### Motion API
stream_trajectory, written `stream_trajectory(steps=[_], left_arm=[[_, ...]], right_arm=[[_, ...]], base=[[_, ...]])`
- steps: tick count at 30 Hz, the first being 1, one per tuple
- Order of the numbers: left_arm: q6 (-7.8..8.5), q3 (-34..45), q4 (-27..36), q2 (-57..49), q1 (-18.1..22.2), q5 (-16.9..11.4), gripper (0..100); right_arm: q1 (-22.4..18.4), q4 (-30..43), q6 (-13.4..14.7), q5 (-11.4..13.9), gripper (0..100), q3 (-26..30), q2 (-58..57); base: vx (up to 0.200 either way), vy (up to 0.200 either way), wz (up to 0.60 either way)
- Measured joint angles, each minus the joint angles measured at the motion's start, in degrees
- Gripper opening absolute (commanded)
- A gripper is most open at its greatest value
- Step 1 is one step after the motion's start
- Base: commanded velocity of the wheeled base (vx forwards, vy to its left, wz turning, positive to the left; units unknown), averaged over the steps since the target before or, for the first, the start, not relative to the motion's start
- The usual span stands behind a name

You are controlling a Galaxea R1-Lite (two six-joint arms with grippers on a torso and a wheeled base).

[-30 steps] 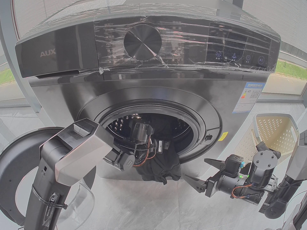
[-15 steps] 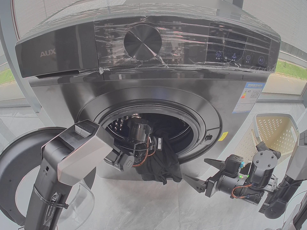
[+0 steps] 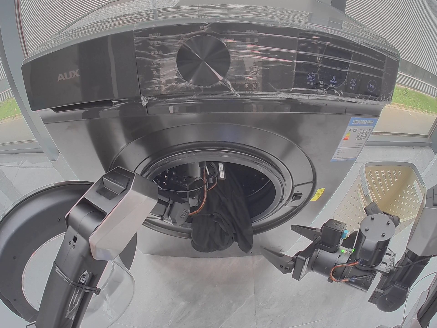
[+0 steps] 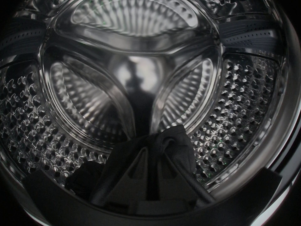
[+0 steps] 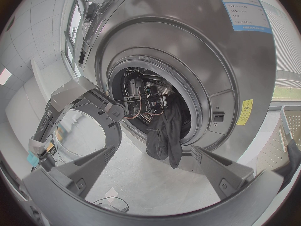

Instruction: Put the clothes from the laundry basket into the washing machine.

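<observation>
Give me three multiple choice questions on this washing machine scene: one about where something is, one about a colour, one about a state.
1. Where is the black garment?
A. wholly inside the drum
B. draped over the lower rim of the washing machine door opening
C. flat on the floor

2. What colour is the laundry basket?
A. blue
B. cream
C. red

3. How is the right gripper?
A. open and empty
B. shut on the garment
C. shut on the basket

Answers:
1 B, it hangs out over the rim.
2 B, its perforated wall is cream.
3 A, its jaws stand apart with nothing between.
</observation>
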Motion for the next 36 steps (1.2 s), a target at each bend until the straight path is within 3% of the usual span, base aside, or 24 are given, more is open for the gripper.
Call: stream_trajectory(steps=[11, 17, 23, 32, 33, 36], left_arm=[[-1.45, 2.36, 0.57, 0.22, -0.46, -0.2, 100], [-1.58, 11.08, 2.05, -3.11, -1.6, -3.38, 100], [-1.21, 19.46, 2.74, -6.21, -3.23, -6.5, 100], [-0.16, 20.76, 2.68, -5.42, -3.64, -6.72, 100], [-0.13, 20.46, 2.61, -5.07, -3.52, -6.72, 0], [-0.1, 19.98, 2.41, -4.4, -3.39, -6.63, 0]], right_arm=[[-0.18, 0.0, 0.0, 0.05, 100, 0.0, 0.09], [-0.07, 0.0, 0.0, 0.29, 100, 0.0, 0.2], [0.12, 0.0, 0.0, 0.35, 100, 0.09, 0.38], [0.2, 0.0, 0.0, 0.38, 100, 0.17, 0.44], [0.17, -0.02, 0.0, 0.4, 100, 0.17, 0.44], [0.06, -0.05, 0.0, 0.38, 100, 0.13, 0.44]], base=[[0.0, 0.0, 0.0], [0.0, 0.0, 0.0], [0.0, 0.0, 0.0], [0.0, 0.0, 0.0], [0.0, 0.0, 0.0], [0.0, 0.0, 0.0]])
